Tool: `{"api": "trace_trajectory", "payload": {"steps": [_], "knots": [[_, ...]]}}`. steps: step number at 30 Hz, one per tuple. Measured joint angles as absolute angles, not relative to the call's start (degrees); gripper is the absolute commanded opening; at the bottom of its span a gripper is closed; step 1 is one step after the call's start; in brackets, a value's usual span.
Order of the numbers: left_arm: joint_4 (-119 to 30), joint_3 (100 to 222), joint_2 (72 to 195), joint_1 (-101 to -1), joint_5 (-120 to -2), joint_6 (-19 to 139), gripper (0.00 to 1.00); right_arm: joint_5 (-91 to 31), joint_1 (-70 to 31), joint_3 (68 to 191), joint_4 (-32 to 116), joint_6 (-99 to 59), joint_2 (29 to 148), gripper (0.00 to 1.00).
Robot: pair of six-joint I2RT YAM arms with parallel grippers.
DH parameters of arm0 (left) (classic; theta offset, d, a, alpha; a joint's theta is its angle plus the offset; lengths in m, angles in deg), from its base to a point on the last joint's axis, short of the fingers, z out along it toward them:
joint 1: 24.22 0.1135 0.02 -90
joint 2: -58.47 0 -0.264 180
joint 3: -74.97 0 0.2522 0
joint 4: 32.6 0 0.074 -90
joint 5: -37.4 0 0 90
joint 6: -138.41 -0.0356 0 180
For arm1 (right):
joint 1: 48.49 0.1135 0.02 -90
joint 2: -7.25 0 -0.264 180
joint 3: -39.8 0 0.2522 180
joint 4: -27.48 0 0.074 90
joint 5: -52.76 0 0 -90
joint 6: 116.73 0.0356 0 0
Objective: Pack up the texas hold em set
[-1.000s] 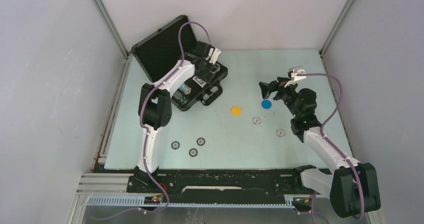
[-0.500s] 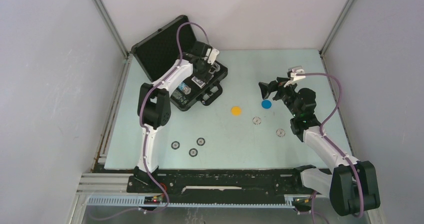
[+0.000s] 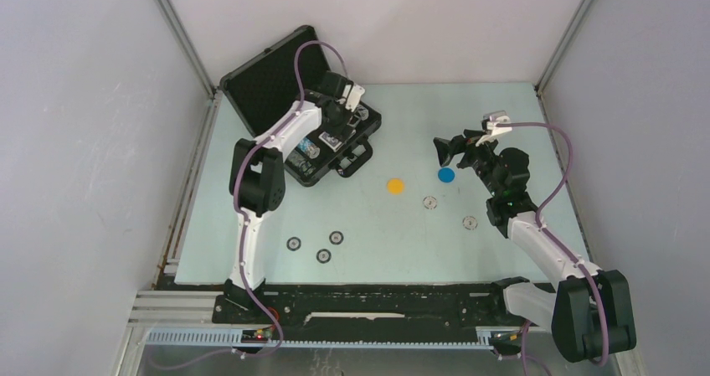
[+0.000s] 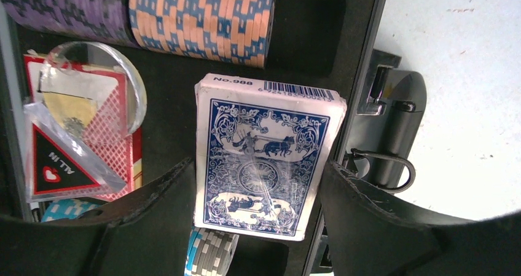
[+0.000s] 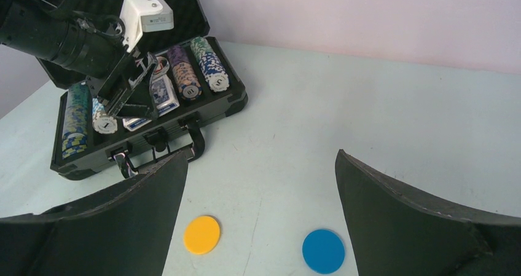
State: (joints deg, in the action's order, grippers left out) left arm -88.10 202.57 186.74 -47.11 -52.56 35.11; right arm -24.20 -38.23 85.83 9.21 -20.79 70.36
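Left wrist has shifted slightly toward the near side over the case compared with a second ago; right arm, loose discs and chips are unchanged.

Left gripper [image 4: 261, 165]: jaws part-way closed with one finger against each long side of the blue-backed card deck [image 4: 267, 153], so it reads as gripped. The deck hangs tilted over the black foam tray of the briefcase [image 3: 268, 87], with its near edge overlapping a blue-and-grey chip stack [image 4: 212, 254]. Judgement: the deck is held by its long edges so it can drop flat into the vacant card slot. That slot lies beside the red-backed deck [image 4: 117, 122], which sits under a clear disc [image 4: 132, 82] and an "ALL IN" marker [image 4: 58, 165].

Outward from the deck:
- Orange patterned chip row [image 4: 203, 18] and purple row [image 4: 67, 8] sit seated on the far side of the tray.
- Carry handle [image 4: 393, 141] and a latch sit on the case's front wall.
- The lid stands open, leaning to the far left.

Right gripper [image 5: 261, 159]: jaws spread fully and holding nothing. It hovers over the bench [image 3: 402, 125] above the blue disc [image 5: 323, 251], with the orange disc [image 5: 202, 234] just to the left. Judgement: it is staged for the blue disc.

Still loose on the bench are two grey chips [image 3: 430, 202] at centre-right and three dark chips [image 3: 336, 238] at near left, well apart from the case. Packing is only partly done.
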Motion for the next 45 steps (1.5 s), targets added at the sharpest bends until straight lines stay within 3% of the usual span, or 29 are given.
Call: {"api": "trace_trajectory", "payload": {"steps": [28,31,38,45], "knots": [[-88.03,201.79,187.48,-46.06,-53.04,36.81,0.60,-24.20,-38.27,85.83,9.21,-20.64,70.36,1.00],[-88.06,201.79,187.48,-46.04,-53.15,36.79,0.65,-24.20,-38.27,85.83,9.21,-20.62,70.36,1.00],[-88.06,201.90,187.48,-45.91,-52.80,36.79,0.89,-24.18,-38.30,85.83,9.21,-20.62,70.38,1.00],[-88.17,202.09,187.46,-45.41,-52.34,37.88,0.89,-24.02,-38.30,85.83,9.21,-20.59,70.38,1.00]]}}
